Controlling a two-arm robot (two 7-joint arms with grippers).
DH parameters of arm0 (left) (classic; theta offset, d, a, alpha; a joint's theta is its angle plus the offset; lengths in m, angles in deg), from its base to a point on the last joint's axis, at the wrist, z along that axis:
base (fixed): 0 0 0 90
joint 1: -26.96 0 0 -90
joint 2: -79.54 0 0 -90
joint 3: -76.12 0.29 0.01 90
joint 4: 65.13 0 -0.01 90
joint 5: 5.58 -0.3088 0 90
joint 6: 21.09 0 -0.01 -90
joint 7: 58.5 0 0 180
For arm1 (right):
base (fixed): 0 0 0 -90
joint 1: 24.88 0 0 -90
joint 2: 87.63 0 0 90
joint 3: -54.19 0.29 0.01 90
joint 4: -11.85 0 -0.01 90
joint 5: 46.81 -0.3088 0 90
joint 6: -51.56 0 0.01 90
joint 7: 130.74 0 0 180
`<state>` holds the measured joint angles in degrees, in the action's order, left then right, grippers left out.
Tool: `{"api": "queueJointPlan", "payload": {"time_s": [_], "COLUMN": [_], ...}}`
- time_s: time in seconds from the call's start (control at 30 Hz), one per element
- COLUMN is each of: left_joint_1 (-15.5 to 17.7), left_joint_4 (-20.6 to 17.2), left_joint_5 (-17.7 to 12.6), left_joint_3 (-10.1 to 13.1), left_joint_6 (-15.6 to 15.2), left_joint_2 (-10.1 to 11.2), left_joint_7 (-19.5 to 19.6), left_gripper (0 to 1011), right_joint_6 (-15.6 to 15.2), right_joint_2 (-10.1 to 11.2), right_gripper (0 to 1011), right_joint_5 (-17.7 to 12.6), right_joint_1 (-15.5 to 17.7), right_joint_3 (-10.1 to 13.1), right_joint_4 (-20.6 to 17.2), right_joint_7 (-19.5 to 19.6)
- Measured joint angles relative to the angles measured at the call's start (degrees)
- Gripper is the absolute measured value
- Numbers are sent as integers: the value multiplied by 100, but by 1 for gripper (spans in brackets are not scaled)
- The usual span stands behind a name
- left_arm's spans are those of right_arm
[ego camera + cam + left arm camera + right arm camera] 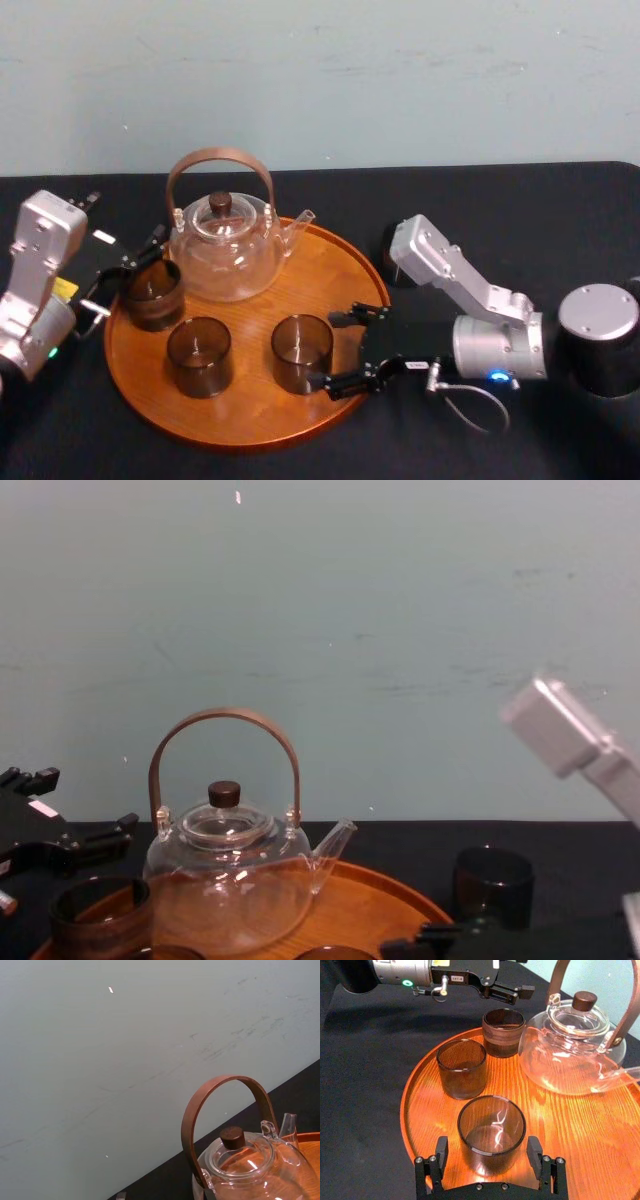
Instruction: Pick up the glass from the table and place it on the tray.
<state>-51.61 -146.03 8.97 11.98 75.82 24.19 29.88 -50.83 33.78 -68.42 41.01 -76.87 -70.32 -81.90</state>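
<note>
Now, right gripper (338,352): lying low over the right side of the tray (250,437), its fingers spread wide and flanking the glass (301,352), with gaps showing on both sides.
Glass: standing upright on the tray, in front of the teapot (224,250).
Tray: sitting on the black worktop (500,200), also carrying the teapot, a middle glass (199,355) and a left glass (152,293).
Left gripper (138,258): hovering at the tray's left rim just beside the left glass, fingers seemingly apart, gripping nothing.
Spare glass (492,885): standing on the worktop near the tray's right edge, behind the right arm.

Glossy wooden tray (330,275), matt cloth table (500,200)
</note>
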Motion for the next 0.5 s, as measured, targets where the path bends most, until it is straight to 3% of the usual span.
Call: {"api": "queueJointPlan", "payload": {"time_s": [0.33, 0.5], "left_joint_1": [0, 1], "left_joint_4": [0, 0], "left_joint_5": [0, 0], "left_joint_3": [0, 0], "left_joint_6": [0, 0], "left_joint_2": [0, 0], "left_joint_7": [0, 0], "left_gripper": [1001, 1001], "right_joint_6": [39, 213], "right_joint_2": [634, 940], "right_gripper": [1002, 1002], "right_joint_5": [-224, -414], "right_joint_1": [361, 619], "right_joint_3": [251, 548], "right_joint_4": [-535, -798], "right_joint_7": [-73, 39]}}
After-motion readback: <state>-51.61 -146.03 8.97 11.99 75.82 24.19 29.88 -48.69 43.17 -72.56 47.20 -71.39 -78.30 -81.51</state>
